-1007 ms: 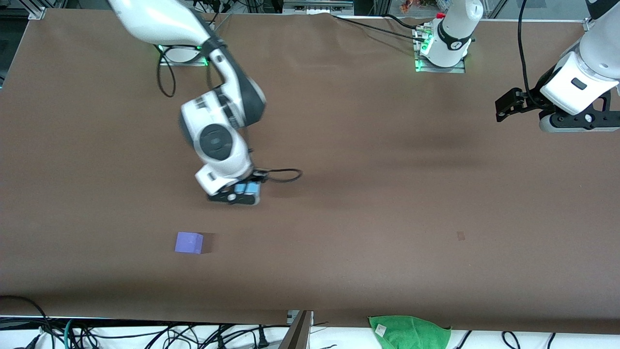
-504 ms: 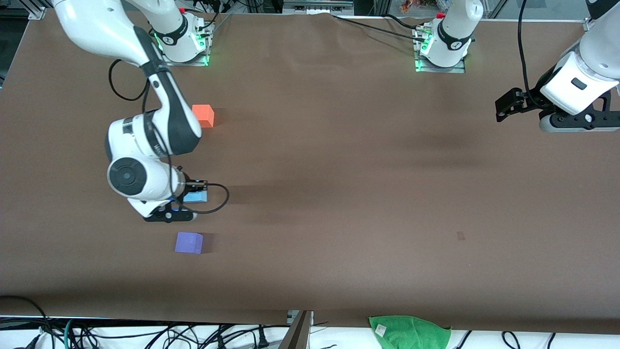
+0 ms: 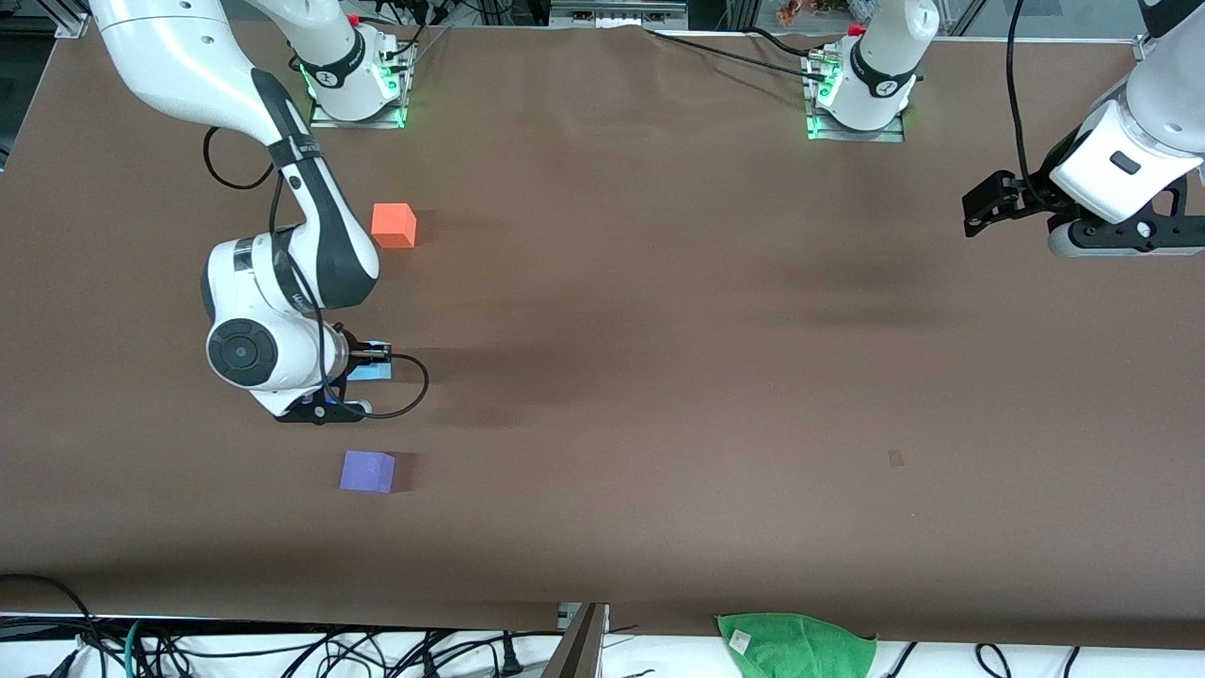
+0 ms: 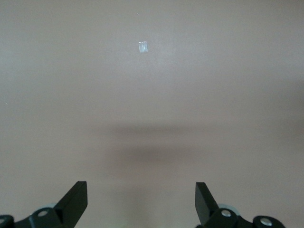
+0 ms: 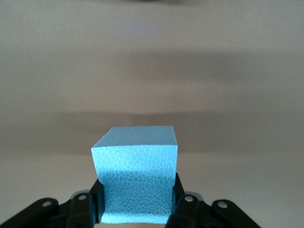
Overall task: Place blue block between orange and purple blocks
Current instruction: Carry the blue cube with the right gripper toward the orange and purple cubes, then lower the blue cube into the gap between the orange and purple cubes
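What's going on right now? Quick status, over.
Right gripper shut on blue block, over the gap between orange block and purple block. Left gripper open, waiting at its table end. Nothing in the way.

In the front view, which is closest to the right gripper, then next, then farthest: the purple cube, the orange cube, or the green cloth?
From the right gripper, holding the sky-blue cube:
1. Violet-purple matte cube, nearer the camera.
2. Orange-red matte cube, toward the bases.
3. Green cloth, at the table's camera-side edge.
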Motion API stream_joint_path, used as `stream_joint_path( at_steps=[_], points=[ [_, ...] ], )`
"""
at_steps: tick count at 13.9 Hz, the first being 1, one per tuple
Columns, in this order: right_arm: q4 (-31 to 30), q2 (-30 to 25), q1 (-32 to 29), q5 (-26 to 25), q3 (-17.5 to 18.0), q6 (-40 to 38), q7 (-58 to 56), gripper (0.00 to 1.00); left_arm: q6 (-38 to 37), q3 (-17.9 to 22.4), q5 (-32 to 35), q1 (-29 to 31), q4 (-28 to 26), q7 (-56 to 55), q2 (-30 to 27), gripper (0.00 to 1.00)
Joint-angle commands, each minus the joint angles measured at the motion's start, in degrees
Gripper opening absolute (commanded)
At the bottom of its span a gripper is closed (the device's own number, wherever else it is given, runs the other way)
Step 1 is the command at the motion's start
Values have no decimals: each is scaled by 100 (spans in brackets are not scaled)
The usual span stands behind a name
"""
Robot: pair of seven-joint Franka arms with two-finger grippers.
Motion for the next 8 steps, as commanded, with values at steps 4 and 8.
stream_joint_path(
  at_steps=[4, 8],
  points=[
    [-1611, -588, -20, 110, -3, 1379, 161, 44, 23, 11, -33, -8, -33, 134, -75, 100],
    [-1884, -615, -20, 399, -12, 1696, 188, 44, 23, 11, -33, -8, -33, 134, -75, 100]
  ],
)
